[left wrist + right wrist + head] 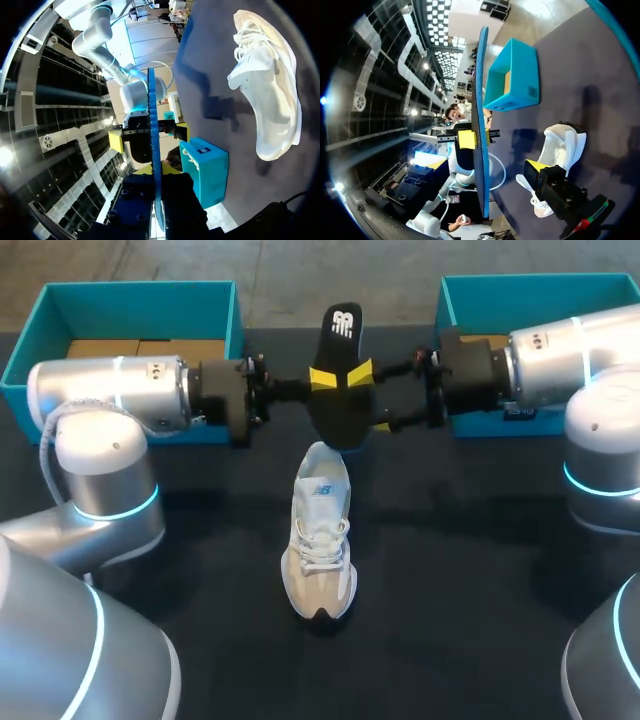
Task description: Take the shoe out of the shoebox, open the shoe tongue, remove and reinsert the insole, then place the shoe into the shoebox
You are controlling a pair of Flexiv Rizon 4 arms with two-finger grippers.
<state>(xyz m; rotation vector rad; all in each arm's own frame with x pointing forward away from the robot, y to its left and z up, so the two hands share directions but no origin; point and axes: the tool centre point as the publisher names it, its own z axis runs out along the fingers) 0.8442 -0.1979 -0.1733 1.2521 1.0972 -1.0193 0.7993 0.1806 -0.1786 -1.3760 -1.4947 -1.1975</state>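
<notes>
the left jaws are closed on the insole [338, 370], pinching it by its middle, one yellow tip [325, 378] lying across its upper face. in the right wrist view that same tip [466, 139] presses flat against the insole [481, 125], which shows there edge-on as a thin blue line. in the left wrist view the insole [154, 165] runs edge-on between this arm's own dark fingers.

the right jaws stand wide, one finger to each side of the insole and neither touching it. from the left wrist their yellow tips [116, 141] sit well apart with the insole between them. in the right wrist view its own yellow tip [536, 169] is clear of the insole.

the insole is black on its upper face with a white mark near its far end. it is held up off the surface [200, 590], long axis running away from the robot. its near end overlaps the heel of the shoe [320, 540] in the head view; whether they touch i cannot tell.

the shoe, white and beige with a dark toe tip, stands on its sole on the dark surface, toe toward the robot, laces tied. it lies outside both boxes, and shows in both wrist views [265, 85] [560, 150].

the left arm [120, 390] and right arm [560, 350] come in level from the sides. behind them sit two open teal boxes, the left box [60, 300] and the right box [470, 290], brown card showing inside each.
</notes>
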